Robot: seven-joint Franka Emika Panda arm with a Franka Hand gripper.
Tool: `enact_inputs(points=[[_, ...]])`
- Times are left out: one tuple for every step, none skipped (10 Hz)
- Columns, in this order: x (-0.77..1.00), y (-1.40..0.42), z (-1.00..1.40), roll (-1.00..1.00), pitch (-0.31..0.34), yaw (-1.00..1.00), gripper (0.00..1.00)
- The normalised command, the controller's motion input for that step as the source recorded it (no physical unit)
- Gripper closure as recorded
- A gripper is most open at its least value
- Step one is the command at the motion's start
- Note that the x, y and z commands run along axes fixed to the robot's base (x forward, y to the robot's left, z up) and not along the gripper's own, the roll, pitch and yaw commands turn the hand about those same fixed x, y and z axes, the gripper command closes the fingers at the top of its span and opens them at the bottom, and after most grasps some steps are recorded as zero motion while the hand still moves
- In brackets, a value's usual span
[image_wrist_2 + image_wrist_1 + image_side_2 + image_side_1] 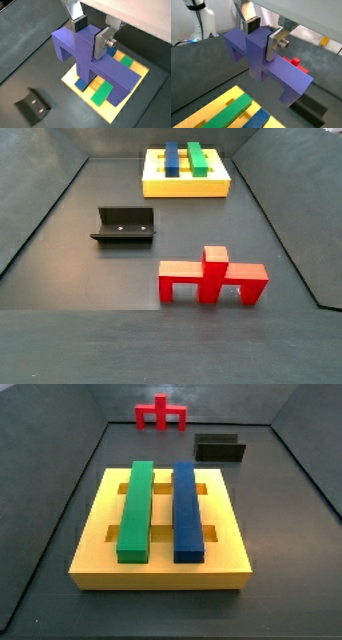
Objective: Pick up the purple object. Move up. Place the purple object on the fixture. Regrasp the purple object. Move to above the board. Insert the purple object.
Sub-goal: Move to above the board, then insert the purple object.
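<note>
Both wrist views show the gripper [91, 34] jaws clamped on the unlabelled purple object [93, 65] above the board [123, 90].

It looked like a robotics lab test cell: a dark grey walled tray floor [80, 248], a black fixture [123, 226] (part of the rig), and a white robot base [201, 20] with cables beyond the gripper [264, 31].
</note>
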Motion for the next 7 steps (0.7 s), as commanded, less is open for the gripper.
enact_inputs(points=[[-0.08,0.03,0.00,-1.00,-0.100,0.04,1.00],[-0.07,0.02,0.01,-0.77,-0.095,0.02,1.00],[-0.05,0.03,0.00,-0.47,-0.081,0.01,1.00],[-0.04,0.01,0.00,-0.30,-0.061,0.00,1.00],[0.00,0.01,-0.05,-0.11,0.000,0.00,1.00],[0.00,0.00,-0.05,-0.12,0.000,0.00,1.00],[0.00,0.00,-0.03,-0.01,-0.004,0.00,1.00]])
